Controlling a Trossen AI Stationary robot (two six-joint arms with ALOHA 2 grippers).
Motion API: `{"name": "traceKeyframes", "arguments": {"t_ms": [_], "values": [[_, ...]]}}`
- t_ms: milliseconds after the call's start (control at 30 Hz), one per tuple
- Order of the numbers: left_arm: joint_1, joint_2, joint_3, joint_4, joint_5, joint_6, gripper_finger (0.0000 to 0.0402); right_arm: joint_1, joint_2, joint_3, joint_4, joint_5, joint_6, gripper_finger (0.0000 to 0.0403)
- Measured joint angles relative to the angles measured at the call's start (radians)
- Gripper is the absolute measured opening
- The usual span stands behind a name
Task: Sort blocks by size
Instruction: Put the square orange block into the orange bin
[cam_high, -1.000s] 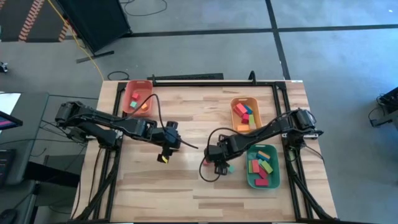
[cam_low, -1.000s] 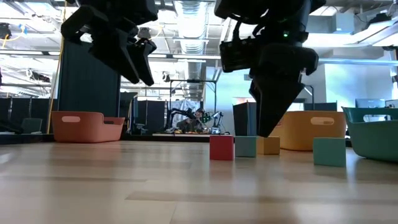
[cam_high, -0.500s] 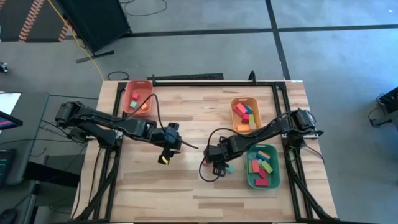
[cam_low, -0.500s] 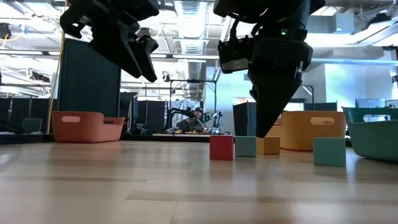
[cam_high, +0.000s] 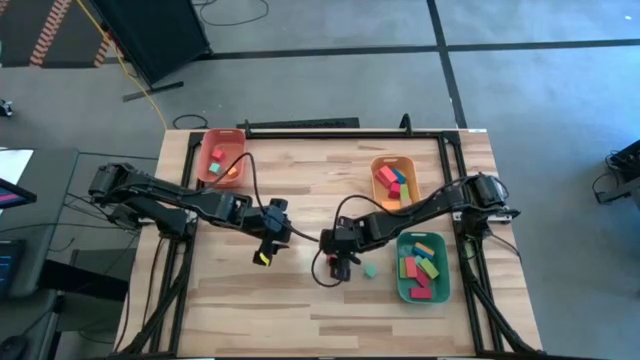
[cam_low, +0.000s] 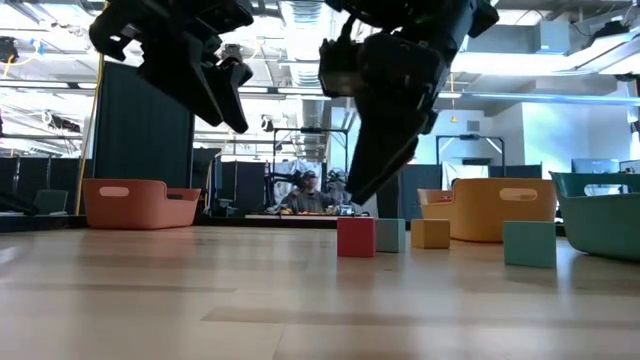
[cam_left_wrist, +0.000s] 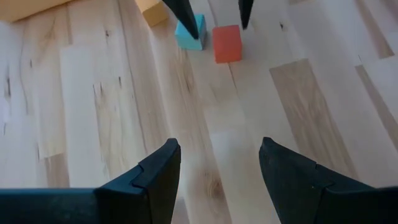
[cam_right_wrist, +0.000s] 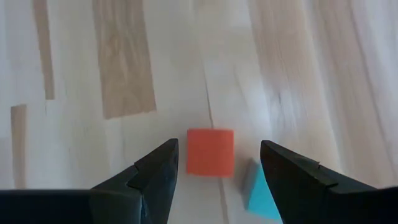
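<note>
From above, the left gripper (cam_high: 263, 255) hung over the counter (cam_high: 300, 170) centre, and the right gripper (cam_high: 340, 268) was at its 3 o'clock, a teal cube (cam_high: 369, 270) just beside it. Sorted blocks lay in the green tray (cam_high: 423, 292) at 4 o'clock.

At counter level, a red cube (cam_low: 355, 237) stood beneath the right gripper.

The left wrist showed jaws open and empty.

The right wrist showed jaws open, straddling the red cube without touching.

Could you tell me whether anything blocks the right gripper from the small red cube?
Nothing visible does: the right gripper hangs open above the small red cube, bare wood between; a small teal cube sits beside one finger.
</note>
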Motion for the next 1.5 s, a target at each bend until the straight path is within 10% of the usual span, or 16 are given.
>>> {"name": "traceKeyframes", "arguments": {"t_ms": [267, 1500], "values": [[0.0, 0.0, 0.0, -0.012, 0.001, 0.007, 0.0209, 0.037, 0.0, 0.0, -0.013, -0.116, 0.064, 0.0255], [-0.006, 0.235, 0.0, 0.146, 0.055, 0.061, 0.0209, 0.106, 0.081, 0.032, -0.01, -0.014, 0.007, 0.0255]]}}
